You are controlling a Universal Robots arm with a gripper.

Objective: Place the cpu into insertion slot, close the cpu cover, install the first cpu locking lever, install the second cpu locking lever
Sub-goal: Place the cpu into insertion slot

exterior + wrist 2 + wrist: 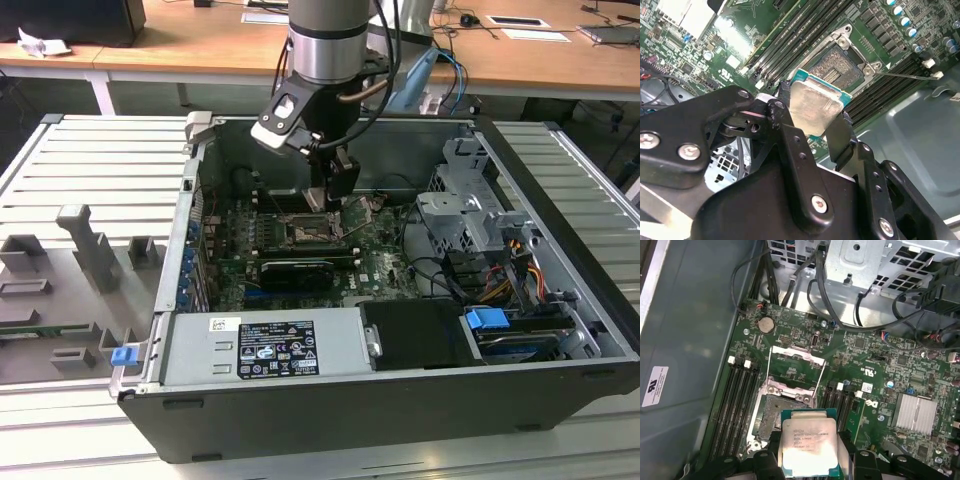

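My gripper [812,114] is shut on the cpu [812,105], a flat silvery square held by two opposite edges between black fingers [782,107]. The cpu hangs just above and partly over one edge of the insertion slot [836,64], whose dark contact field lies bare. In the first wrist view the cpu [807,446] covers one corner of the slot [771,415], and the cpu cover [795,369] stands flipped open beyond it. A thin wire locking lever [905,75] sticks out, released. In the exterior view the gripper [330,192] hovers over the slot [303,233] inside the open computer case.
Long black memory slots [737,400] flank the socket on both sides. A finned heatsink [914,414] sits on the board. Cables [840,300] and a metal drive cage [470,215] crowd the exterior view's right. The power supply [270,348] fills the case front.
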